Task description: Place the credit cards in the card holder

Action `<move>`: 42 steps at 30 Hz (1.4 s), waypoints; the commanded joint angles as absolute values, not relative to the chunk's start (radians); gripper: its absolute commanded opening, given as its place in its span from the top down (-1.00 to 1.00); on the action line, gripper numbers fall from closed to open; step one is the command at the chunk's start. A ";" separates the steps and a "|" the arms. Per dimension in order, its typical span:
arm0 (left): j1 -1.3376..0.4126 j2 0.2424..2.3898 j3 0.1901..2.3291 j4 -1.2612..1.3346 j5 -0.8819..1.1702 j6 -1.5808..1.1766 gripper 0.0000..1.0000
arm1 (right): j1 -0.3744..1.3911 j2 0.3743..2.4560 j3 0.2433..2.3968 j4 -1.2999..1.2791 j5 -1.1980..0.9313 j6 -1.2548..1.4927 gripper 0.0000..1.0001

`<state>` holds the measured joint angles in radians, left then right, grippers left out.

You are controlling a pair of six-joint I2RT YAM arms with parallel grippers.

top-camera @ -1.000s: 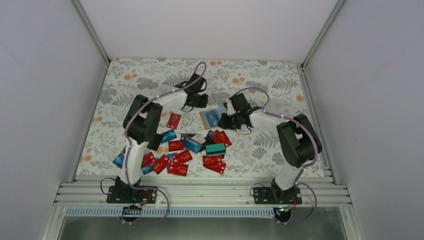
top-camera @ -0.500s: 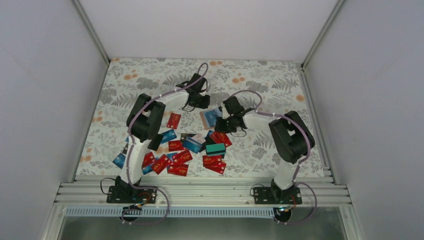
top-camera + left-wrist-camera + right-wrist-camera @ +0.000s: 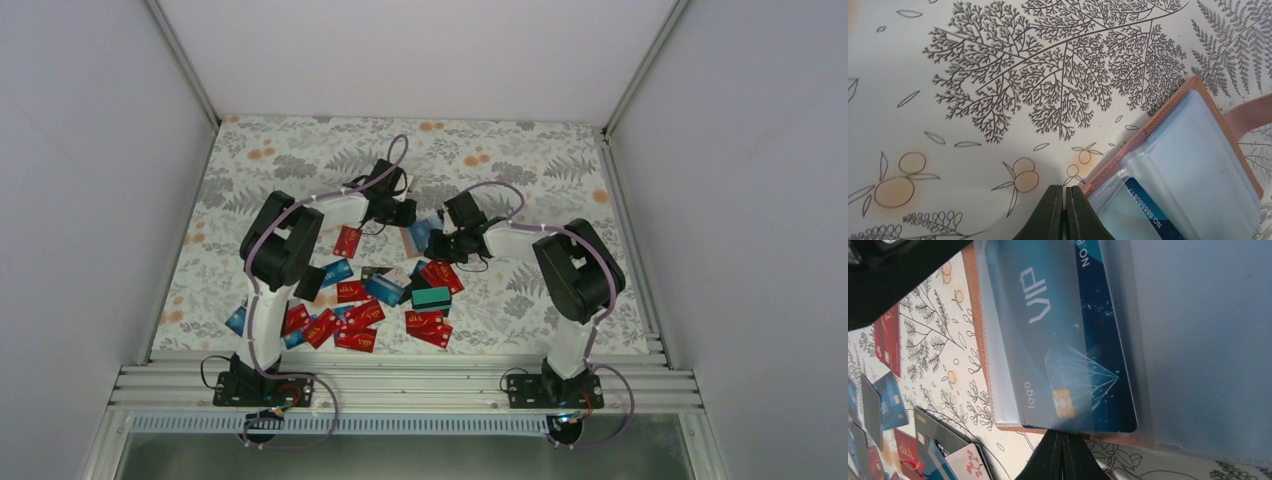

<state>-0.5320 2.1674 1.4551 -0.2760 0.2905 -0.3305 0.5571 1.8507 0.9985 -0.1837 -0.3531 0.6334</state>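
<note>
Just ahead of the closed right claw, one blue card sits in a sleeve of the card holder. The left claw is closed, empty, beside its edge. Many credit cards lie loose on the desk, unloaded.

Soft, even light fills the overhead view; shadows at centre are faint. The left wrist picture is bright and sharp across the printed cloth. The right wrist one is dimmer (dark blur in its upper left), the card holder hazy at right.
</note>
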 commanded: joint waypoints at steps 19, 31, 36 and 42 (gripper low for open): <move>-0.533 2.081 1.312 -0.373 0.231 -0.384 0.87 | 0.566 1.733 0.887 -0.104 -0.468 0.592 0.91; -0.494 1.912 1.301 -0.415 0.137 -0.351 0.70 | 0.528 1.600 0.878 -0.283 -0.535 0.452 0.91; -0.496 1.717 1.103 -0.373 0.117 -0.381 0.64 | 0.476 1.569 0.921 -0.334 -0.509 0.414 0.90; -0.553 1.587 0.898 -0.299 0.146 -0.453 0.65 | 0.445 1.651 1.032 -0.365 -0.418 0.371 0.91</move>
